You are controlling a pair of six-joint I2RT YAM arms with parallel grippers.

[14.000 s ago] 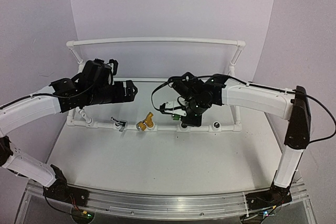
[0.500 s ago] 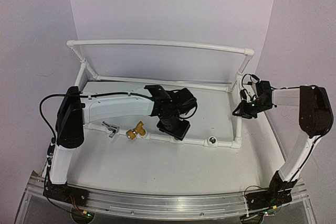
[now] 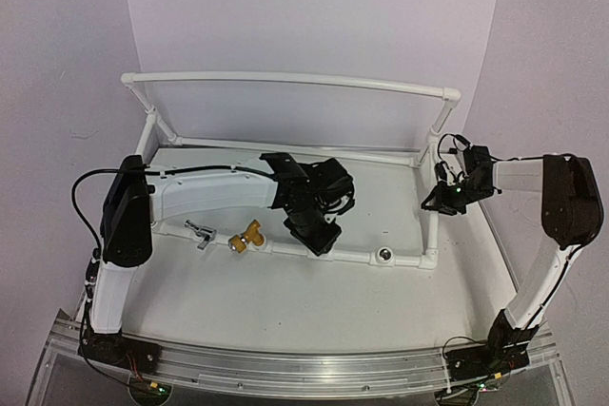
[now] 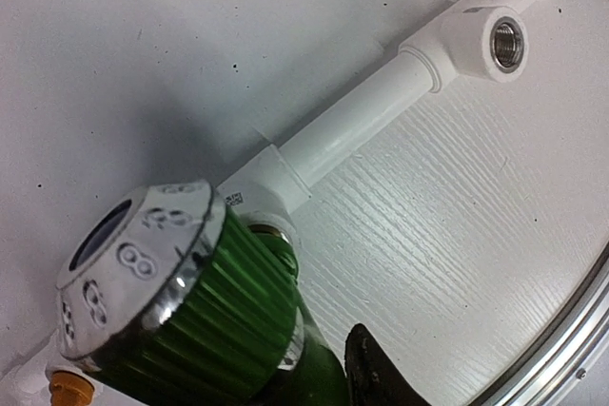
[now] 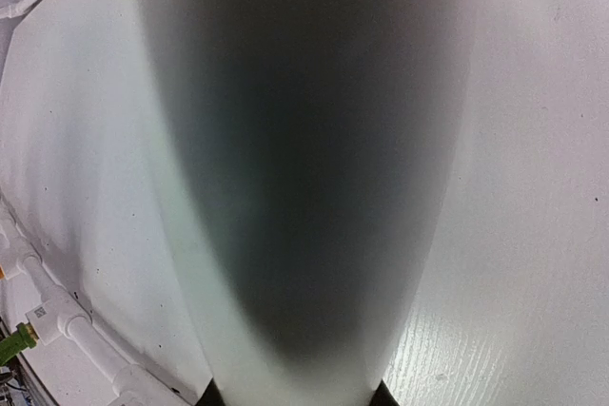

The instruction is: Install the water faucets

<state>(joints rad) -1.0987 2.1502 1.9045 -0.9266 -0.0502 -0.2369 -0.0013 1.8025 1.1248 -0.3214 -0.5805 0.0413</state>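
Faucets show in the top view: the brass faucet (image 3: 245, 235) and the silver faucet (image 3: 200, 233) sit in the front bar of the pipe frame (image 3: 285, 78). Both are off to one side of the left gripper (image 3: 319, 238), which is down on that bar. On its other side is an empty socket (image 3: 384, 255). The right gripper (image 3: 445, 195) is at the corner post (image 3: 429, 225), well apart from the faucets.

In the left wrist view, the green faucet (image 4: 190, 301) is right below the camera, with its end in a pipe fitting. One black finger (image 4: 376, 377) shows just beside it. The other is hidden, so I cannot tell if the gripper is pinching the faucet.

In the right wrist view, the fat white post fills the gap between the fingers. The tips hug both its sides, so this gripper looks closed on the frame.

I think the job now is screwing in the green faucet. The next move needs more turns, kept straight, while the frame is held steady.
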